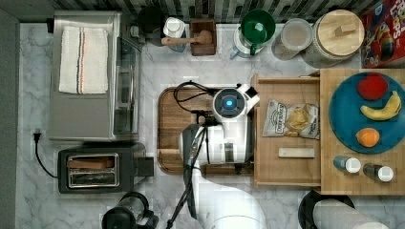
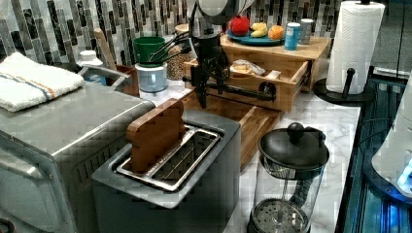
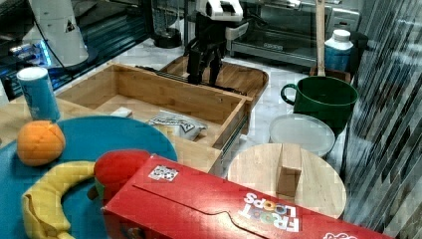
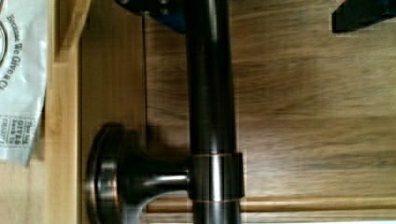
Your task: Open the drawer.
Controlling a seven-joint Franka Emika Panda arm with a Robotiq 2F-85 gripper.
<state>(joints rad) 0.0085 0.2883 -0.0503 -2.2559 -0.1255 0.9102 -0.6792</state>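
The light bamboo drawer [image 1: 286, 172] stands pulled well out of its cabinet, with a chip bag [image 1: 291, 119] and a small pale block [image 1: 296, 152] inside. Its black bar handle [image 2: 243, 91] runs across the front panel [image 4: 112, 70]. My gripper [image 2: 211, 94] hangs at that bar, pointing down, near one end of it. In the wrist view the bar [image 4: 210, 93] passes between the fingers; one finger [image 4: 154, 11] is close against it and the other [image 4: 359, 14] stands well off. The gripper [image 3: 203, 77] is open, with the handle [image 3: 164, 74] running under it.
The dark walnut tray [image 1: 169, 129] lies below the arm, in front of the drawer. A toaster oven [image 1: 86, 76] and toaster [image 1: 95, 169] sit at the top view's left. A French press [image 2: 291, 170], paper towel roll [image 2: 354, 43] and green cup [image 3: 318, 99] stand nearby.
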